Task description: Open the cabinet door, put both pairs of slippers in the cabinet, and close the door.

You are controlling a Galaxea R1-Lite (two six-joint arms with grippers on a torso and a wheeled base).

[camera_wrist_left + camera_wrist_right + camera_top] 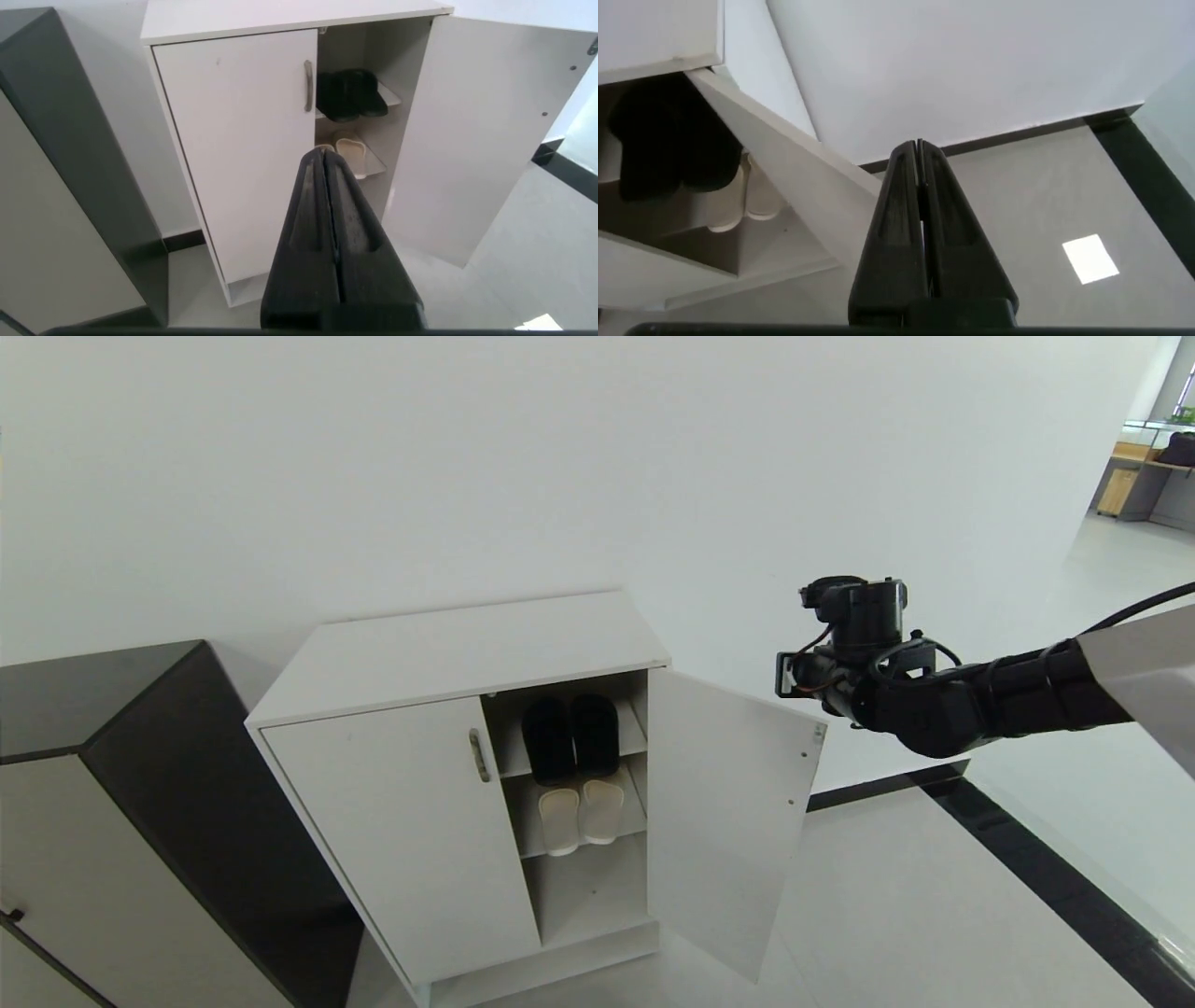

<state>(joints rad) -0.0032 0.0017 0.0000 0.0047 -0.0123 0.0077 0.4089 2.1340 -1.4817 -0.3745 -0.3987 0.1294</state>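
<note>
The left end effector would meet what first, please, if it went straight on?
Most likely the white slippers on the middle shelf, just past the edge of the closed door; depth is unclear.

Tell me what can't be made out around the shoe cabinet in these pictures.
Space behind the closed door: head view, the door itself hides it.
White slippers: left wrist view, partly covered by the left tool.
Open door, outer face: head view, turned away.
Dark cabinet: head view, cut off at the left edge.
</note>
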